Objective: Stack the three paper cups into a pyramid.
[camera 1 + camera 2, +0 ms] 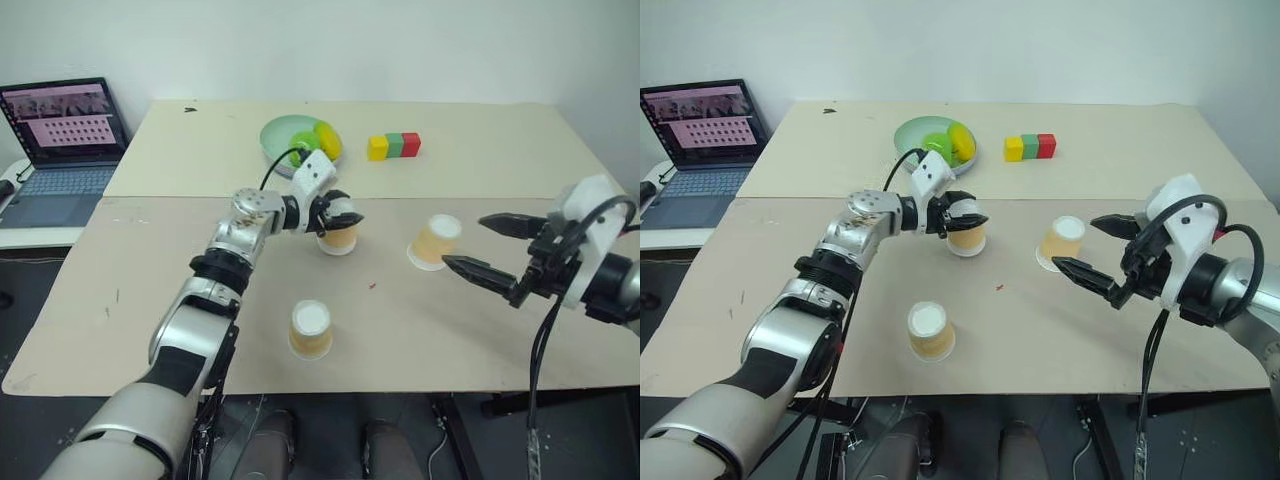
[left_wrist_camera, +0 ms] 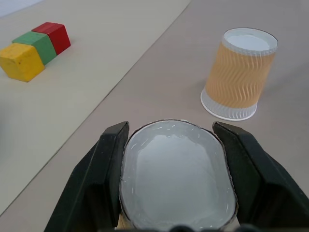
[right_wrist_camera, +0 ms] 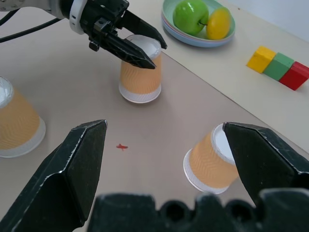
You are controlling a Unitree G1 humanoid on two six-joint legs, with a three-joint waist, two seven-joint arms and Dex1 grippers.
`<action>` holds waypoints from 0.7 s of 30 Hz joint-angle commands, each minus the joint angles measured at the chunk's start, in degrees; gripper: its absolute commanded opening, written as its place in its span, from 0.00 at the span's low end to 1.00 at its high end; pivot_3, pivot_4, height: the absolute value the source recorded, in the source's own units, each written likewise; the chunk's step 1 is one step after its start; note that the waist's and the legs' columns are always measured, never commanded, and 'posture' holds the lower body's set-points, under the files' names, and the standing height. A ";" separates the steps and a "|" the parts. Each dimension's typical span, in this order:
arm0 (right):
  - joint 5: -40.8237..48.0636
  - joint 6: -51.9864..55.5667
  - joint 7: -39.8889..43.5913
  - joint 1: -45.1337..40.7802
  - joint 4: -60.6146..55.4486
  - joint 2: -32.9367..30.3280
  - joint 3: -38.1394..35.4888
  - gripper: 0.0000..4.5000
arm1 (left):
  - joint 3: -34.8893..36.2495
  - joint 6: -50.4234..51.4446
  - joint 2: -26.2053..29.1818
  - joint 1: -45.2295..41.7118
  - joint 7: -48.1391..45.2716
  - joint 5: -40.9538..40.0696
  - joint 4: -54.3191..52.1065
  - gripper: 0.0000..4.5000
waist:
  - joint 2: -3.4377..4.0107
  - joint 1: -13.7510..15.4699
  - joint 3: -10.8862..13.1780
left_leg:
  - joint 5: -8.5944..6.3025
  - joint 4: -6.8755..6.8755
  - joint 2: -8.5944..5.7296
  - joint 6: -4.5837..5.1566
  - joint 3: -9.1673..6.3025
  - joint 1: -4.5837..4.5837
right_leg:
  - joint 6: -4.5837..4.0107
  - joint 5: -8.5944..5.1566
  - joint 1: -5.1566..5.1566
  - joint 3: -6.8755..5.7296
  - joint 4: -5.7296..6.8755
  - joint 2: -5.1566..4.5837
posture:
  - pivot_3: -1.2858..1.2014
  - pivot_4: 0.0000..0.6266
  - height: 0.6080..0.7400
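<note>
Between the fingers of your left claw (image 1: 338,216) sits one upside-down paper cup (image 1: 338,238), clamped near its base so you can carry it. Your right claw (image 1: 1092,250) hangs apart, just beside another upside-down cup (image 1: 1060,243).

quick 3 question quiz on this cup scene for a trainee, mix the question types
1. True or false: the left gripper has its jaws shut on an upside-down cup.
2. Multiple choice: how does the cup in front of the right gripper stand? A) upright, mouth up B) flat on its rim, base up C) stacked on another cup
3. Fill in: the block row beside the bowl runs yellow, ____, red.

Key
1. True. The jaws squeeze its upturned base.
2. B. The cup stands flat on its rim, and the right jaws stand wide open, apart from it. The near cup stands alone.
3. Green.
</note>
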 commanded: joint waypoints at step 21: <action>1.03 -1.75 -2.15 -2.12 0.25 -0.73 -0.28 1.00 | 6.19 11.56 4.32 -1.24 -6.51 -6.54 -14.49 1.00 | 0.01 -0.41 0.00 | 0.00 0.03 0.01 0.00 0.00 0.01 | 0.03 0.01 0.01 0.00 -0.01 0.00 | 0.52 0.24 1.00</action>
